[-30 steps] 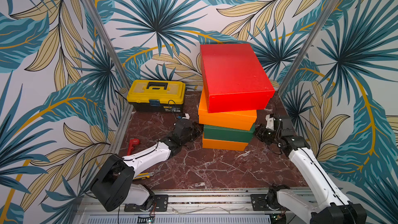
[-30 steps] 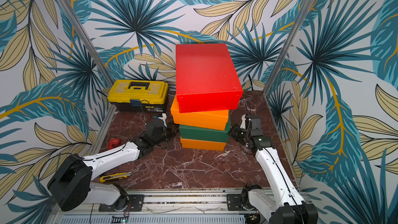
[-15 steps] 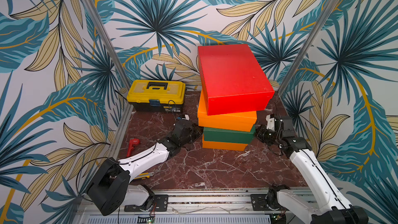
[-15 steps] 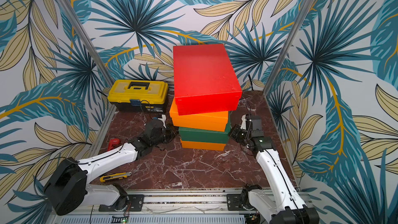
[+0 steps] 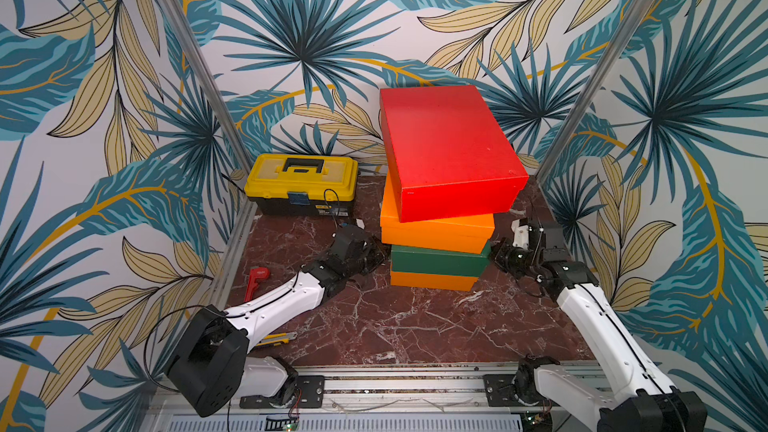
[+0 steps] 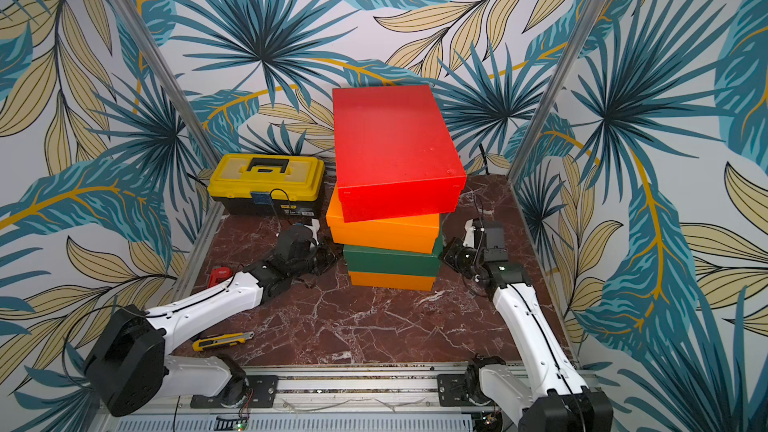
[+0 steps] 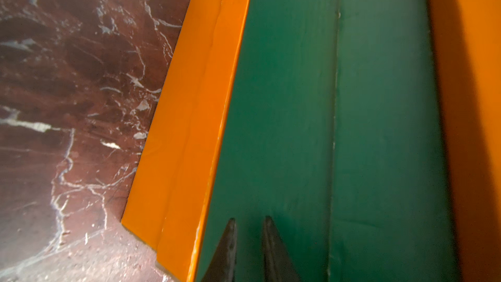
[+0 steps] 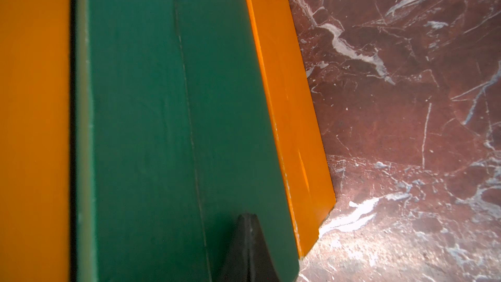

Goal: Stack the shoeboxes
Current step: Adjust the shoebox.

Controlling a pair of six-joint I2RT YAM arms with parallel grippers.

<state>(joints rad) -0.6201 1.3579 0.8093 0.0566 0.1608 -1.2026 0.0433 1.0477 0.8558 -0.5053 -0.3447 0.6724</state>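
Four shoeboxes stand in one pile in both top views: an orange one (image 5: 432, 280) on the table, a dark green one (image 5: 438, 259) on it, a second orange one (image 5: 436, 230) above, and a red one (image 5: 449, 151) on top, turned askew. My left gripper (image 5: 384, 253) touches the green box's (image 7: 298, 104) left side, its jaws almost together with nothing between them (image 7: 249, 221). My right gripper (image 5: 494, 251) is shut, with its tip (image 8: 247, 217) against the green box's (image 8: 162, 104) right side.
A yellow-and-black toolbox (image 5: 301, 184) sits at the back left. A red tool (image 5: 253, 282) lies by the left rail, and a yellow utility knife (image 6: 222, 340) lies near the front left. Patterned walls close in the marble table (image 5: 395, 326) on three sides.
The red and upper orange boxes have shifted slightly to the left. Both grippers stay against the sides of the green box.
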